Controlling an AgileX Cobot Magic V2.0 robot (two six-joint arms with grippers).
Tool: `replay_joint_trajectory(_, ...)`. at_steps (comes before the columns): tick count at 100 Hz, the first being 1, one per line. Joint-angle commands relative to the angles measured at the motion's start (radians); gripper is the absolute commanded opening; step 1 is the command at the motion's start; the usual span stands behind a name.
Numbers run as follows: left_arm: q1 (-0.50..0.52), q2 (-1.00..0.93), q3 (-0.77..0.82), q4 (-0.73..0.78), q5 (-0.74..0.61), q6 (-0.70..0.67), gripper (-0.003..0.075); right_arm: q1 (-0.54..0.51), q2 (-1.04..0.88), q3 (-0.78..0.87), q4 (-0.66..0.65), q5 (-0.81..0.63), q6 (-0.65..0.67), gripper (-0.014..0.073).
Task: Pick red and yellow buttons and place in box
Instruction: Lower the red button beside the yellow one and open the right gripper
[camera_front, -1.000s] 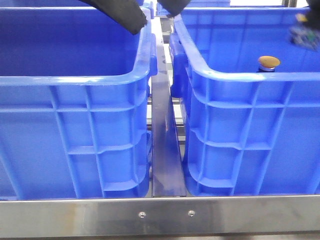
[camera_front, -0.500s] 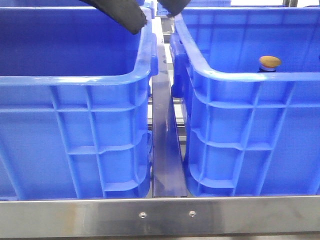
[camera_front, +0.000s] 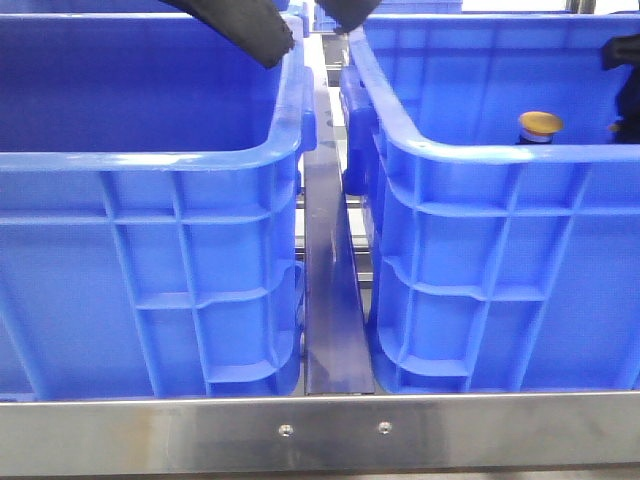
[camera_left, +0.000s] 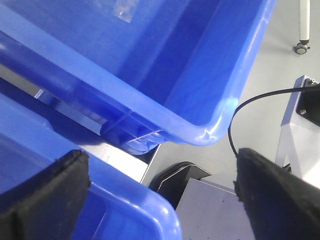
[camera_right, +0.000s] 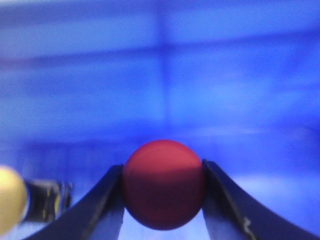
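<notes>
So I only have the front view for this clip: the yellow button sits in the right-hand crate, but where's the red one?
Observer: The right gripper is shut on the red button, shown in the right wrist view.
Reviewer: Is it over the crate?
Observer: Blurred blue crate wall fills the background there; a yellow button shows at the picture's edge.
Reviewer: And the left gripper?
Observer: The left gripper is open and holds nothing, above the gap between the crates.

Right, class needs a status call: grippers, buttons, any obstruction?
Right gripper shut on red button, inside the right crate. Left gripper open, empty, above crate rims. Yellow button in the right crate. No obstruction seen.
</notes>
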Motion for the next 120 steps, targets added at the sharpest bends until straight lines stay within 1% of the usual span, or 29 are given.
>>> replay_joint_trajectory(1, -0.005, -0.035, -0.033, -0.042, -0.036, -0.002, 0.0566, 0.002, -0.011, -0.046, 0.011, -0.057, -0.014, 0.0136)
replay_joint_trajectory(29, -0.005, -0.035, -0.033, -0.047, -0.036, -0.002, 0.0566, 0.002, 0.031, -0.050, 0.011, -0.035, -0.014, 0.0136)
replay_joint_trajectory(36, -0.005, -0.035, -0.033, -0.047, -0.036, -0.002, 0.0566, 0.002, 0.031, -0.050, 0.011, -0.034, -0.014, 0.0161)
replay_joint_trajectory(43, -0.005, -0.035, -0.033, -0.049, -0.034, -0.002, 0.0566, 0.002, 0.031, -0.050, 0.011, -0.029, -0.014, 0.0241)
replay_joint_trajectory(46, -0.005, -0.035, -0.033, -0.049, -0.034, -0.002, 0.0566, 0.002, 0.031, -0.050, 0.011, -0.026, -0.014, 0.0289)
replay_joint_trajectory(51, -0.005, -0.035, -0.033, -0.049, -0.034, -0.002, 0.0566, 0.002, 0.031, -0.050, 0.011, -0.018, -0.014, 0.0393)
replay_joint_trajectory(58, -0.005, -0.035, -0.033, -0.049, -0.034, -0.002, 0.0566, 0.002, 0.031, -0.050, 0.011, -0.008, -0.014, 0.0500)
replay_joint_trajectory(65, -0.005, -0.035, -0.033, -0.052, -0.034, -0.002, 0.0566, 0.002, 0.028, -0.050, 0.011, 0.007, -0.014, 0.0549)
replay_joint_trajectory(99, -0.005, -0.056, -0.033, -0.052, -0.039, -0.002, 0.0566, -0.003, -0.066, -0.044, 0.001, 0.056, -0.014, 0.0546)
replay_joint_trajectory(114, -0.005, -0.101, -0.028, -0.023, -0.129, -0.017, 0.0564, -0.004, -0.156, -0.010, -0.004, 0.114, -0.014, 0.0546)
replay_joint_trajectory(120, -0.005, -0.118, -0.028, 0.037, -0.164, -0.084, 0.0564, -0.004, -0.201, 0.013, -0.004, 0.129, -0.014, 0.0531)
